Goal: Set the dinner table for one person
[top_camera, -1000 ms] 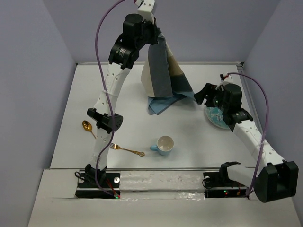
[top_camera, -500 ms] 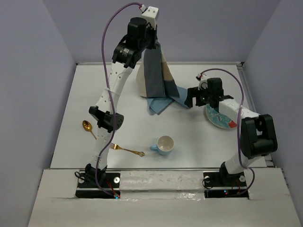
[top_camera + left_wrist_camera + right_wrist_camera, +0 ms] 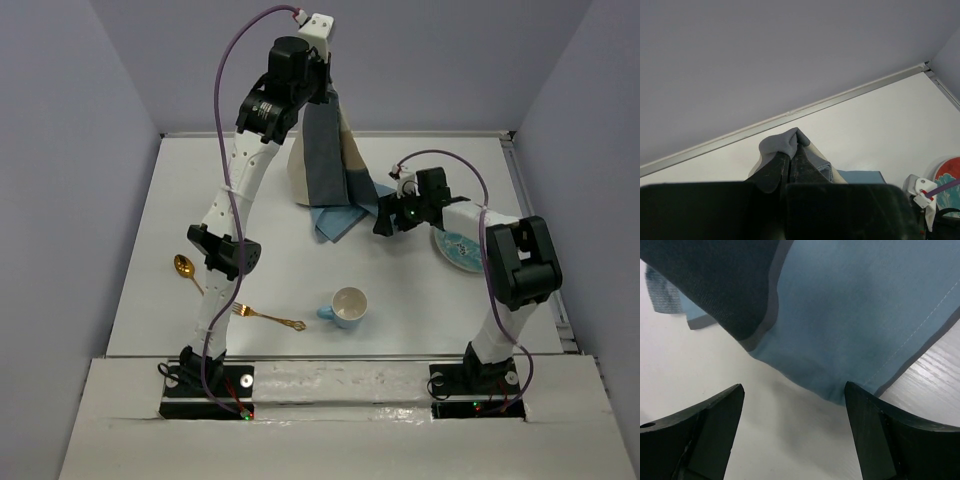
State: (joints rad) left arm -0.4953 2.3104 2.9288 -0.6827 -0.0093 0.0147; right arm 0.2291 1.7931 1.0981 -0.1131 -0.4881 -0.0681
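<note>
My left gripper (image 3: 322, 88) is raised high at the back and shut on the top of the striped cloth mat (image 3: 330, 160), which hangs down to the white dinner table (image 3: 200, 200). In the left wrist view the cloth mat (image 3: 782, 144) bunches over the closed fingertips (image 3: 775, 172). My right gripper (image 3: 381, 220) is open and low beside the mat's blue lower right corner (image 3: 850, 330), which lies just ahead of its spread fingers (image 3: 875, 435).
A patterned plate (image 3: 458, 250) lies at the right. A light blue cup (image 3: 347, 306) stands near the front centre. A gold fork (image 3: 268, 318) and a gold spoon (image 3: 185, 267) lie at the front left.
My right arm swung left from over the plate to the mat's lower right corner. My left gripper shifted slightly and the hanging mat narrowed.
</note>
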